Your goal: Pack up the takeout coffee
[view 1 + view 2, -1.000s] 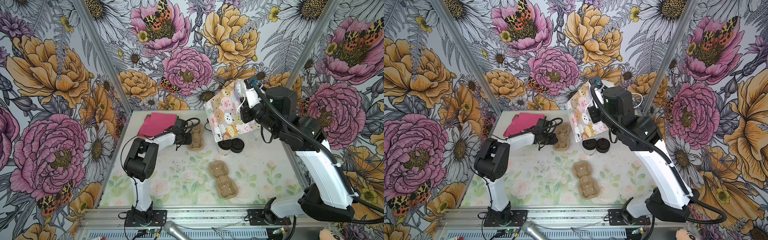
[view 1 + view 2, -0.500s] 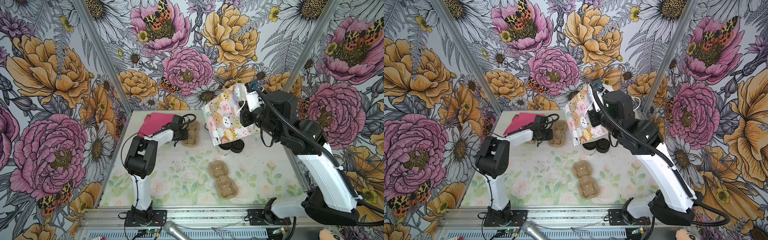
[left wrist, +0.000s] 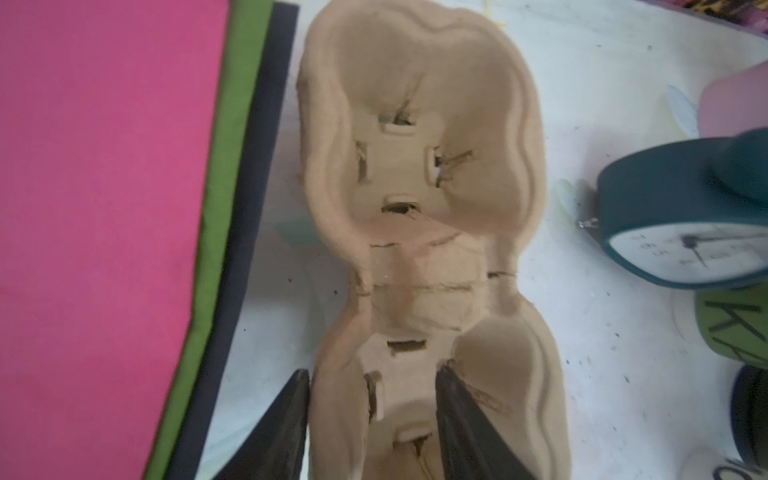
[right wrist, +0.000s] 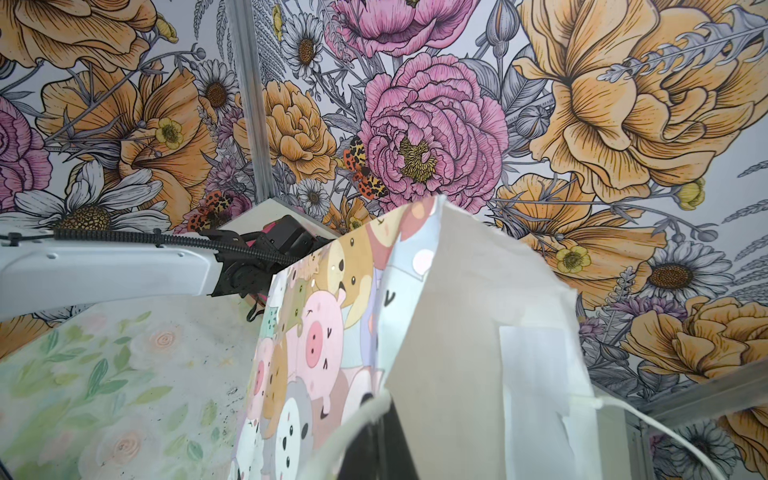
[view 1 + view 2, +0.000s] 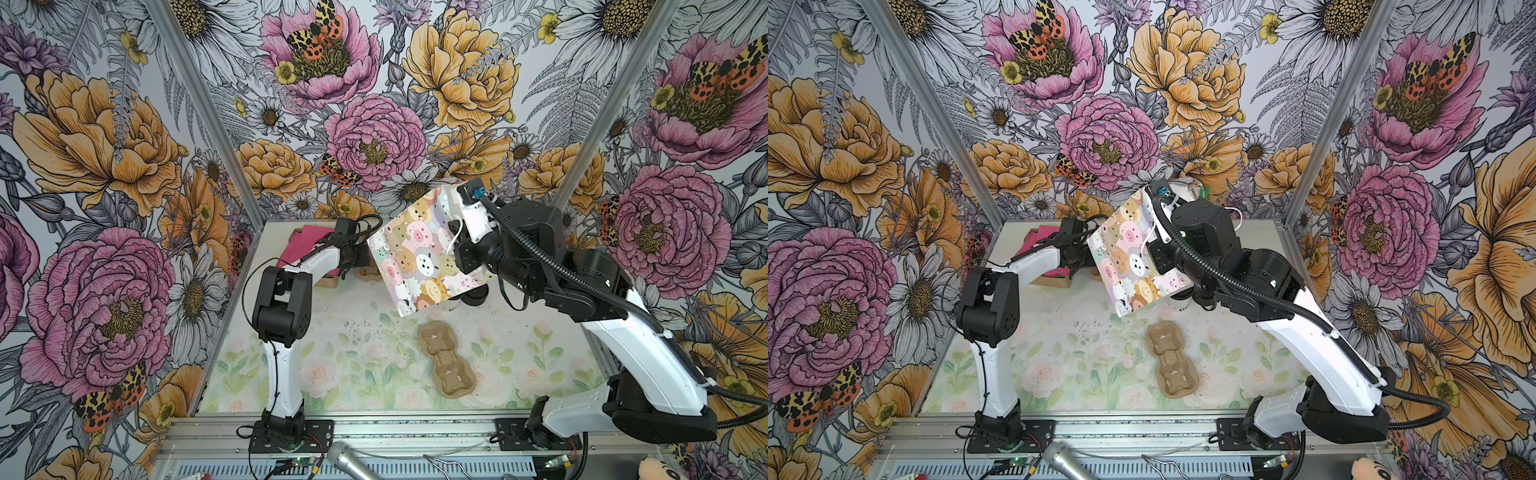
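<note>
Coffee (image 5: pixel 1181 305) sits partly hidden under bag (image 5: pixel 1133 266) pinched in right hand (image 4: pixel 374 432).

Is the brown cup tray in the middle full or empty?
Empty. In both top views the cup tray shows two bare cardboard wells, with no cup in either.

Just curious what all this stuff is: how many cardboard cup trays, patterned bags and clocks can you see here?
Cardboard cup trays: 2
Patterned bag: 1
Clock: 1
Total: 4
</note>
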Controlling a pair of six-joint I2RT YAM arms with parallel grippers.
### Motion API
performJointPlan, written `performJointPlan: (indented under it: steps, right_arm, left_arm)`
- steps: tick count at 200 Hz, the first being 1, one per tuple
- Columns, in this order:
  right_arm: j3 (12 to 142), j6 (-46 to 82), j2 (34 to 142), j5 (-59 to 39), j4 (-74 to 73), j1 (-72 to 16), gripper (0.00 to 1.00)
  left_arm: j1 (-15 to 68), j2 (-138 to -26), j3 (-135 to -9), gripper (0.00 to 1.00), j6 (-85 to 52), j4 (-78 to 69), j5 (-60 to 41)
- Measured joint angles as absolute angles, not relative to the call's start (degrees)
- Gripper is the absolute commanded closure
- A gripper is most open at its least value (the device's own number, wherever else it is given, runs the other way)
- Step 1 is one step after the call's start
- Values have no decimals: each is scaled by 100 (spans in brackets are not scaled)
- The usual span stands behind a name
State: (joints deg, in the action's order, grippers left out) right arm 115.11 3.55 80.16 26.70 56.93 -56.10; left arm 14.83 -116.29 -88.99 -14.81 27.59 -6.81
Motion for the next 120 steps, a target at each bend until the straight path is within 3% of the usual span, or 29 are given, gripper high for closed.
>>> performJointPlan:
  steps: [37, 120]
  right_arm:
    - [11511, 340, 8219, 3081, 5695, -6152, 100]
    - [11620, 513, 9135, 3380, 5651, -6772, 100]
  left_arm:
    - [1319, -10071, -8508, 27, -1516, 2759, -768]
    - [-45, -7067, -6823, 4, -1745, 2705, -1146]
